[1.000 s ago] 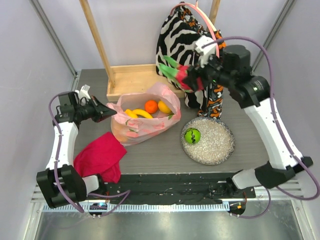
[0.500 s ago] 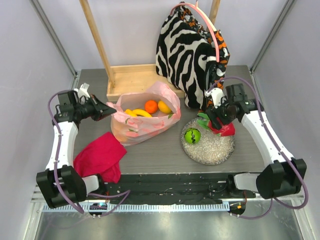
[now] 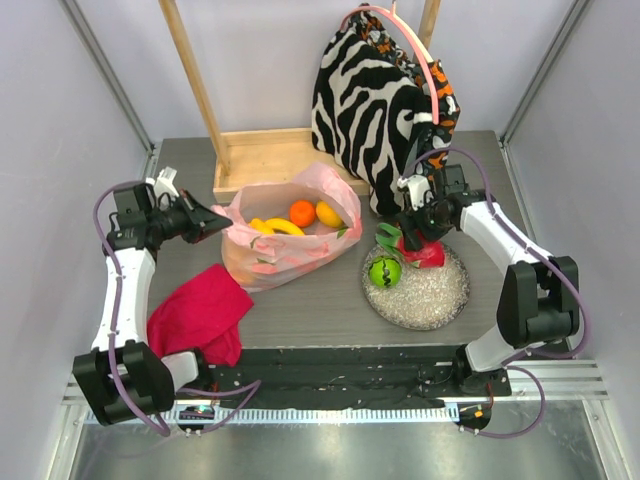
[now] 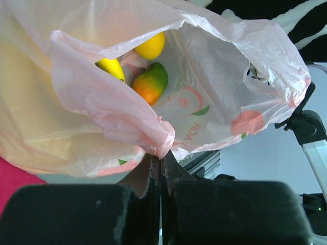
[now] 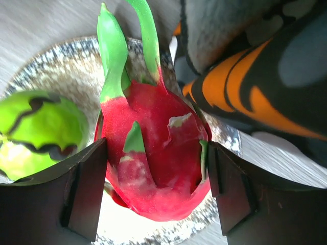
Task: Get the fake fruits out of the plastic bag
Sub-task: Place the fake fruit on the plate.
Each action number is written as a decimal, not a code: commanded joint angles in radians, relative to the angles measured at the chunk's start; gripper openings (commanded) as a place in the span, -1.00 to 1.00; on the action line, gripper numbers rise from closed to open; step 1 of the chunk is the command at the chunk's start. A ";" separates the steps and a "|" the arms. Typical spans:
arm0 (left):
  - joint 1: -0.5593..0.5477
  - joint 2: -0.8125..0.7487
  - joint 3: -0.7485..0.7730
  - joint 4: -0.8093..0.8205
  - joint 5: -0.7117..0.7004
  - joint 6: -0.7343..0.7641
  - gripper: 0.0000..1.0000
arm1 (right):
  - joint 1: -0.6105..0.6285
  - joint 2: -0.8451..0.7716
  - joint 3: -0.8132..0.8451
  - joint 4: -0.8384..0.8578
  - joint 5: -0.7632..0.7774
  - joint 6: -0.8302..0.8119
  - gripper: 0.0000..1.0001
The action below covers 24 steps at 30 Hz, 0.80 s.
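The pink plastic bag (image 3: 290, 245) lies open left of centre, with an orange (image 3: 302, 212), a lemon (image 3: 329, 214) and a banana bunch (image 3: 278, 227) inside. My left gripper (image 3: 215, 222) is shut on the bag's left rim; the left wrist view shows the pinched rim (image 4: 161, 148) and several fruits inside. My right gripper (image 3: 415, 235) is shut on the red fruit (image 5: 158, 148), which has green leaves and rests low on the silvery plate (image 3: 440, 295). The small watermelon (image 3: 384, 271) sits on the plate just to its left.
A magenta-red cloth (image 3: 200, 312) lies at the front left. The zebra-patterned bag (image 3: 370, 110) hangs at the back, close behind my right gripper. A wooden tray (image 3: 265, 160) sits behind the plastic bag, with upright wooden posts beside it.
My right arm swung down from in front of the zebra bag, carrying the red fruit onto the plate beside the small watermelon. My left gripper kept its hold on the bag.
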 commanded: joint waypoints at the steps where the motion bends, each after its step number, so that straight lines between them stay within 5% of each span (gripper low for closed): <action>1: -0.002 -0.035 -0.007 -0.003 0.000 0.018 -1.00 | 0.003 0.008 0.038 0.092 -0.082 0.101 -0.32; 3: -0.002 -0.038 -0.010 -0.011 0.001 0.023 -1.00 | 0.003 0.004 0.025 0.101 -0.120 0.106 -0.28; 5: -0.002 -0.037 -0.010 -0.014 0.006 0.023 -1.00 | 0.003 -0.009 -0.009 0.113 -0.131 0.109 -0.03; 8: -0.003 -0.034 -0.013 -0.020 0.015 0.021 -1.00 | 0.002 -0.021 -0.012 0.080 -0.146 0.101 0.50; 9: -0.003 -0.035 -0.015 -0.035 0.018 0.025 -1.00 | 0.002 -0.030 -0.003 0.046 -0.142 0.101 0.99; 18: -0.017 -0.095 -0.038 -0.307 0.035 0.156 -1.00 | 0.035 -0.251 0.224 -0.266 -0.330 0.009 0.99; 24: -0.051 -0.167 -0.134 -0.326 0.034 0.141 -1.00 | 0.429 -0.191 0.501 -0.289 -0.261 0.098 0.73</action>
